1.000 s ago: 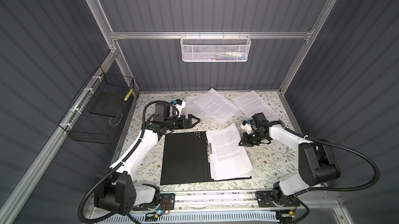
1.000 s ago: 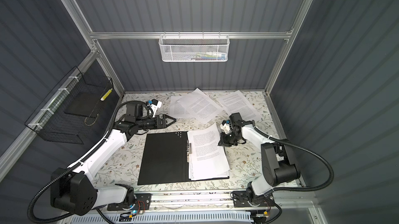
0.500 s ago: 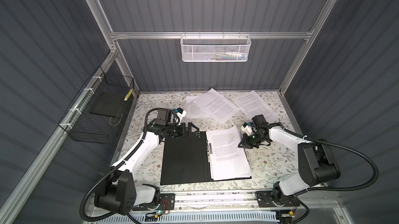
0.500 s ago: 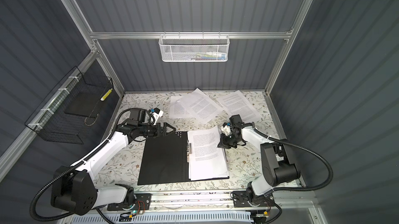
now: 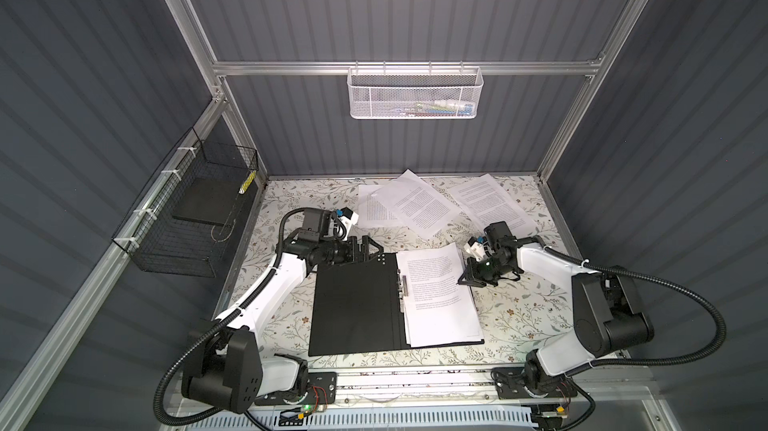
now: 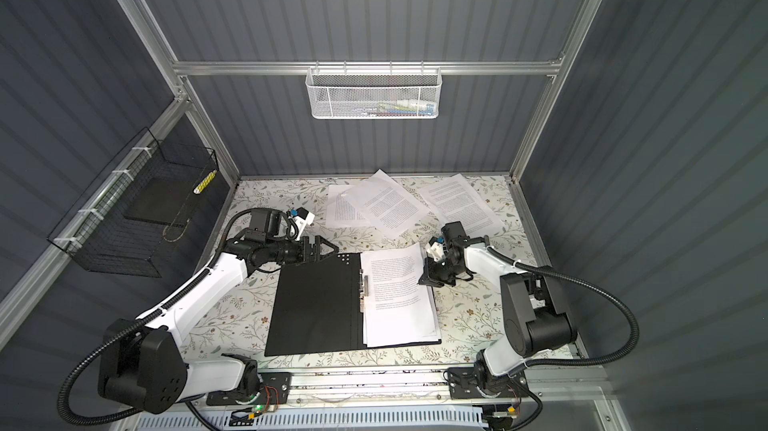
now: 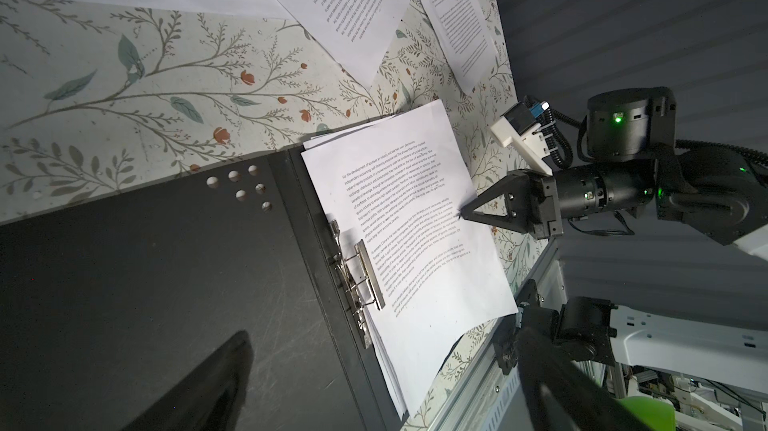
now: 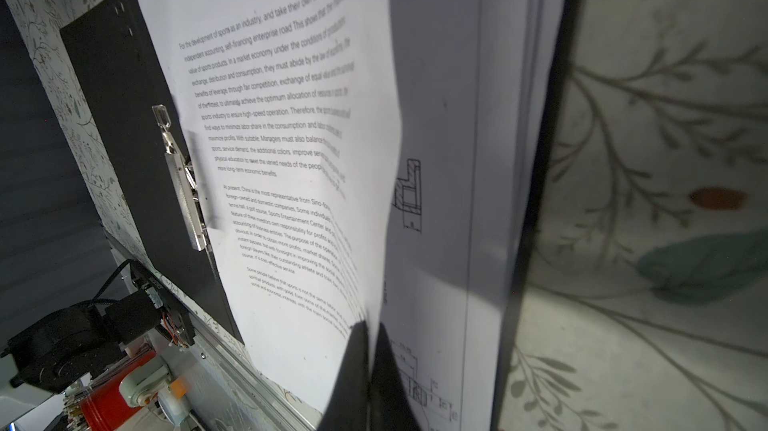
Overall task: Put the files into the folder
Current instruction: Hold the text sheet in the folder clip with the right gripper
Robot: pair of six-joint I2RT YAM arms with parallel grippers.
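Tabletop [image 5: 519, 316] floral, bearing folder [image 5: 353, 304]; walls [image 5: 415, 13] grey, ribbed.

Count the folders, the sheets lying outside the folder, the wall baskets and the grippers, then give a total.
Folder: 1
Sheets outside the folder: 3
Wall baskets: 2
Grippers: 2, the left gripper open, the right gripper shut on the top sheet in the folder
Total: 8
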